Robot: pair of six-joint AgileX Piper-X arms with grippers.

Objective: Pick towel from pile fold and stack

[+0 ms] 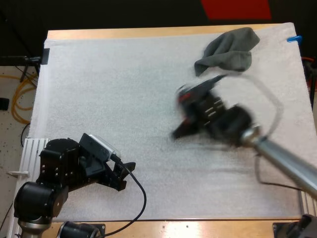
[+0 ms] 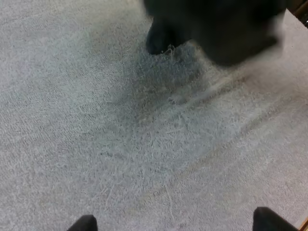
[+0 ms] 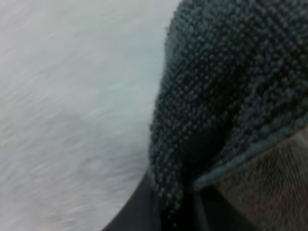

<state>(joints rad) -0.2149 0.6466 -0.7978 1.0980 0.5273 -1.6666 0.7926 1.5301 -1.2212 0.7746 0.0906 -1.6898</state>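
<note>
Swinging across mid-frame with right gripper [image 1: 184, 130] clamped on a towel [image 3: 211, 96], likely bound for open mat to fold; lower left, left gripper [image 1: 126, 174] spread empty, parked clear.

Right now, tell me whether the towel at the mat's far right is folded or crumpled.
Crumpled: the towel lies bunched in uneven humps and creases on the white mat, with no squared edges.

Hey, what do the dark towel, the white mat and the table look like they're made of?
Towel: likely cotton terry, matte; tiny loops show close up. Mat: soft white fabric, maybe fleece or felt; fuzzy fibres. Table: wood or wood-look laminate, smooth, light tan strip.
</note>
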